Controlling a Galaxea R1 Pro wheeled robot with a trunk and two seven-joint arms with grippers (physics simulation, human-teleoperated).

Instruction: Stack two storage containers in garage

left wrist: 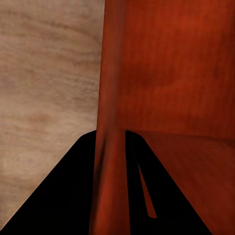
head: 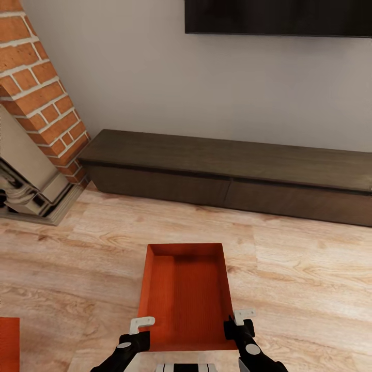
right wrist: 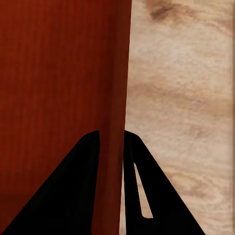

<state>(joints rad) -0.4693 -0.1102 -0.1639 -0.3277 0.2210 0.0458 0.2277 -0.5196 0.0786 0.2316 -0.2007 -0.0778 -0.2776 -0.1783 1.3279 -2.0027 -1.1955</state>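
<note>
Orange-red storage container [head: 186, 294], empty, pinched by both grippers' fingers [left wrist: 73, 196].

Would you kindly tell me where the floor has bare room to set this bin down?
Bare wood-plank floor lies between the held orange-red plastic bin and the long dark cabinet. It is crowded leftward: brick fireplace, second orange-red bin.
</note>
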